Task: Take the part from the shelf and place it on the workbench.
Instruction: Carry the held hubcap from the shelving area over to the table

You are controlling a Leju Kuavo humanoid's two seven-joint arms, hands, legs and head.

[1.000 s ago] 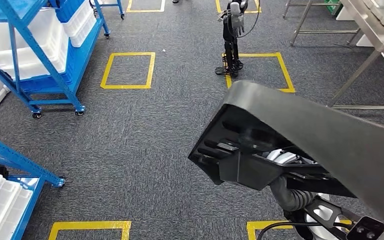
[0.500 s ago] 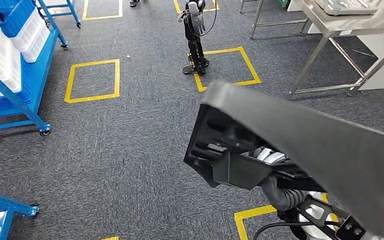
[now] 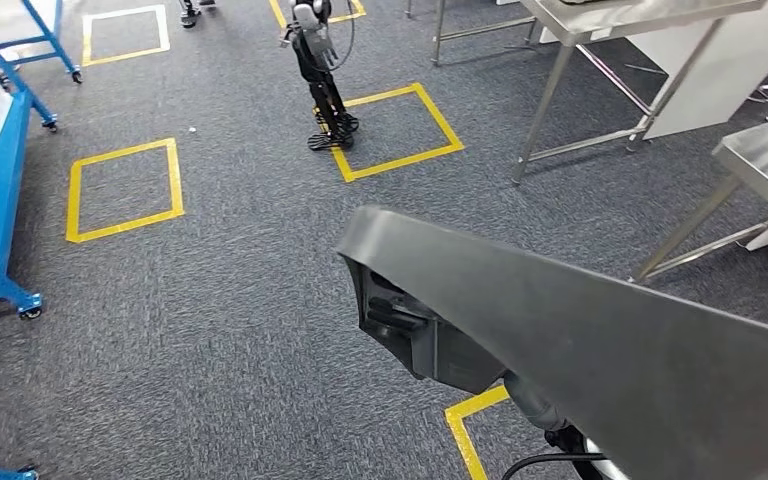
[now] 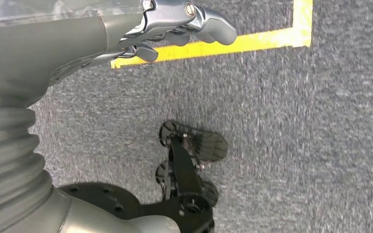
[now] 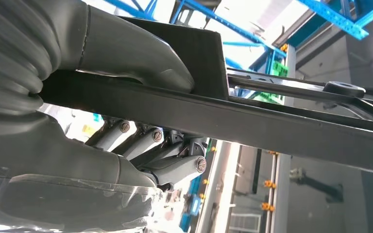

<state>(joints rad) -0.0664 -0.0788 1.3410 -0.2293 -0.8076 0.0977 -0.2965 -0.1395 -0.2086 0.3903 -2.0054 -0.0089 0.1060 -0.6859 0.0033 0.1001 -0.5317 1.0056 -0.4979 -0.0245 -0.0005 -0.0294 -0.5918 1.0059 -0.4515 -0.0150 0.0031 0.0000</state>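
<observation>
- Right hand clamps the black part, carried above the carpet.
- Left hand hangs, probably holding nothing.
- Risk: the part could clip a table leg.

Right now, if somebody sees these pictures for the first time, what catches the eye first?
The large black part dominates the lower right of the head view, gripped by the right hand between thumb and fingers. Beyond it, yellow tape squares mark the grey carpet, and a steel workbench stands at the upper right.
</observation>
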